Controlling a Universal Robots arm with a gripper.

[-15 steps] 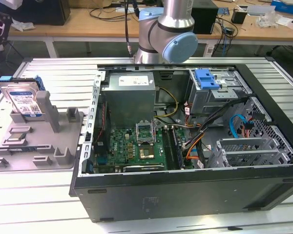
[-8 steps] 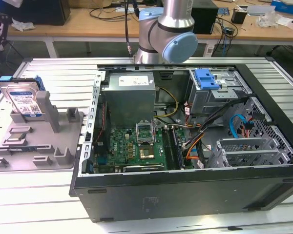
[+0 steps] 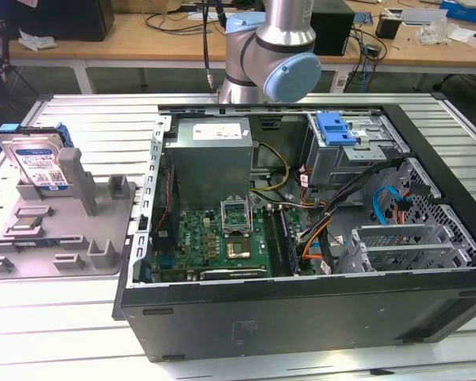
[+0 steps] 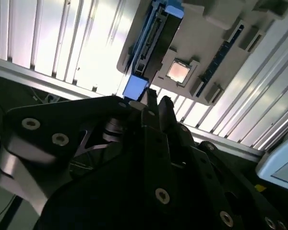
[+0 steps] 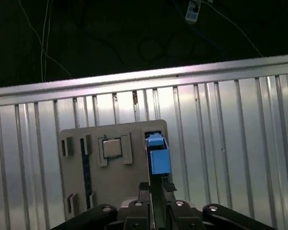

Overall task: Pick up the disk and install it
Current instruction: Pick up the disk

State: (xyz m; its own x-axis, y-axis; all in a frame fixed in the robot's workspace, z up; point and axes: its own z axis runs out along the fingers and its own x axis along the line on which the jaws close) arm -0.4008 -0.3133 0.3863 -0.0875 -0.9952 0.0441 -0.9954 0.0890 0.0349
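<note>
Jaws sit nearest the lens in both wrist views, parted by a narrow gap and gripping nothing. Beyond them, in the first wrist view, the disk [image 5: 157, 153] is seen edge-on, standing in a slot of the grey fixture [image 5: 115, 177], roughly in line with the gap. A square chip [image 5: 112, 148] is seated in a pocket beside it. In the exterior view, the disk [image 3: 40, 163] stands upright, slightly tilted, at the far corner of the fixture [image 3: 63, 254] on the ribbed metal counter [image 3: 79, 111]. It is to the exterior view's left of the open computer case [image 3: 301, 317]. The arm [image 3: 274, 55] stands behind the case, with its gripper at the view's left edge, close above the disk. A blue bracket [image 3: 335, 127] sits in the case's drive bay.
</note>
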